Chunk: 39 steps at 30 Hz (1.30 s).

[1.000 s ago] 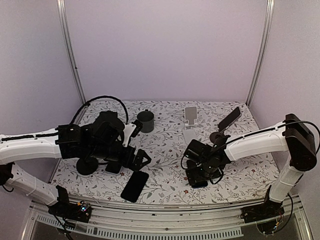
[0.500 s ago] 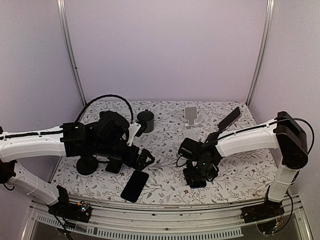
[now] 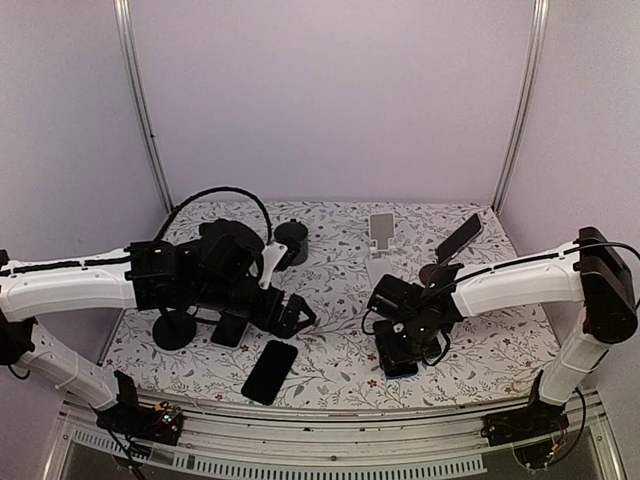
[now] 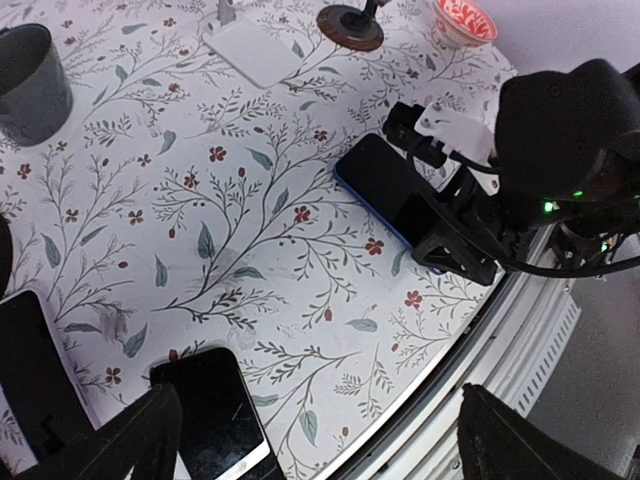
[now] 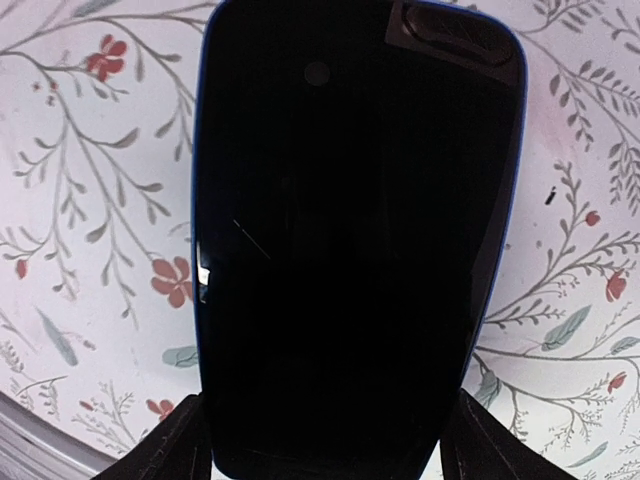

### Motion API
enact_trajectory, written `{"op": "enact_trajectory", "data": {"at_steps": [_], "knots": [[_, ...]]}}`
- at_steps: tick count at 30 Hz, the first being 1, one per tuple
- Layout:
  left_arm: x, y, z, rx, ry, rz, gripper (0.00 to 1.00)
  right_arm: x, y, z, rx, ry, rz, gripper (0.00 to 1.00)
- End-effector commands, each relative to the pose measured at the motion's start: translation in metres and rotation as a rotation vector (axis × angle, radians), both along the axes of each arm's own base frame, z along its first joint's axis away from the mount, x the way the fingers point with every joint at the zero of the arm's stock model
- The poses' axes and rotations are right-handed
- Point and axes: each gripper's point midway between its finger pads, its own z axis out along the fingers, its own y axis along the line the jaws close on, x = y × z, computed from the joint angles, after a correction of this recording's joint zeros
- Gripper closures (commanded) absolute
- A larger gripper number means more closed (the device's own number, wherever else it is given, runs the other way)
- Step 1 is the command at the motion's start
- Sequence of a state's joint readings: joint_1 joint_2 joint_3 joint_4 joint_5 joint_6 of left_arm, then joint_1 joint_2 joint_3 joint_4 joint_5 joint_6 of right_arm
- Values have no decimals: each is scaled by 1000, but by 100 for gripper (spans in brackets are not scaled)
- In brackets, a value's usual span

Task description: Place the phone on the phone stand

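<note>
On the flowered surface the left tool hangs spread wide and empty near a second black phone, while the right tool straddles the blue-edged phone, lying flat at the front right, well apart from the white phone stand at the back. Its fingers sit beside the phone's long edges, though I cannot tell whether they grip. The pinch should land square on both edges, low enough to catch the thin body, before any lift. No brand or writing is readable.
</note>
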<state>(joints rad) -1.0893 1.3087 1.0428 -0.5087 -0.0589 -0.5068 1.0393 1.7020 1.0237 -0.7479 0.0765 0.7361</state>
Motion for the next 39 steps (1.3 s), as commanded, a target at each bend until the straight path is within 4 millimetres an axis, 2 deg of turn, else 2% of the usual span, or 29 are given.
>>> {"op": "enact_trajectory", "data": {"at_steps": [1, 10, 17, 29, 39], "knots": [[3, -26, 19, -77, 13, -27, 3, 17, 14, 51, 136, -178, 22, 51], [22, -70, 50, -126, 4, -73, 6, 29, 14, 123, 337, -446, 27, 56], [34, -98, 67, -204, 8, -110, 12, 29, 13, 166, 415, -616, 51, 56], [49, -129, 73, -376, 80, -126, 43, 25, 23, 195, 460, -704, 124, 55], [60, -141, 55, -388, 107, -94, 54, 28, 32, 219, 500, -756, 141, 55]]}}
